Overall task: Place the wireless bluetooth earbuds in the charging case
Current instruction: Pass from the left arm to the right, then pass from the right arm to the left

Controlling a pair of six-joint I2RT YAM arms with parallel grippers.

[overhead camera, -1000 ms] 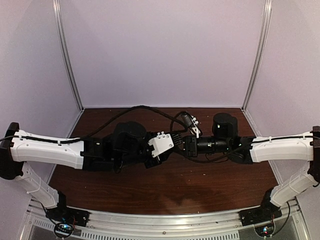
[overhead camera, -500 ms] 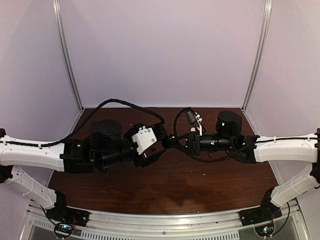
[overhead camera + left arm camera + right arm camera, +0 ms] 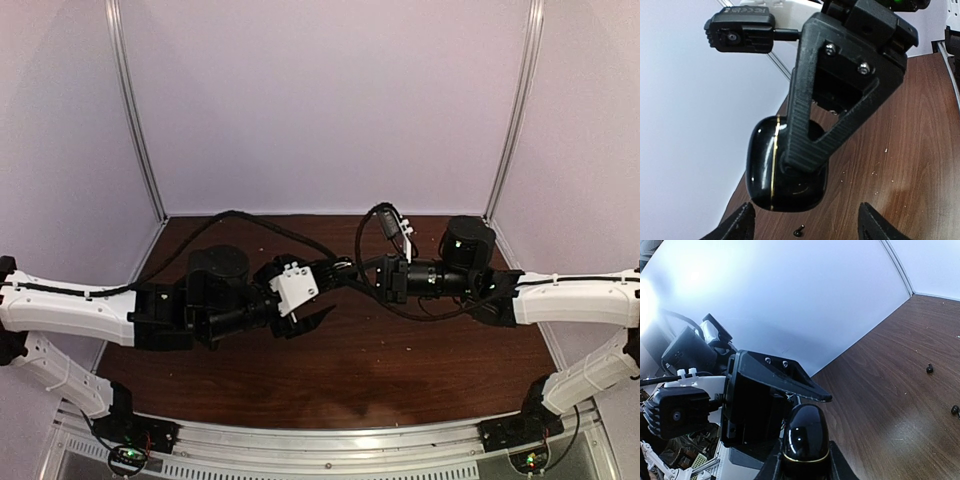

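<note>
Left end effector [image 3: 806, 220] drew back, jaws apart; right end effector [image 3: 805, 465] clamps glossy black charging case [image 3: 762, 175].

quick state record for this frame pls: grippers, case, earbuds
left gripper: open, empty, facing the case
right gripper: shut on the charging case
charging case: glossy black, gold seam, lid looks closed, appears lifted off the table
earbuds: none in either gripper; two small dark pieces on the table may be earbuds, too small to tell
table: brown wood

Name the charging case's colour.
The charging case is glossy black with a gold line; left wrist view.
</note>
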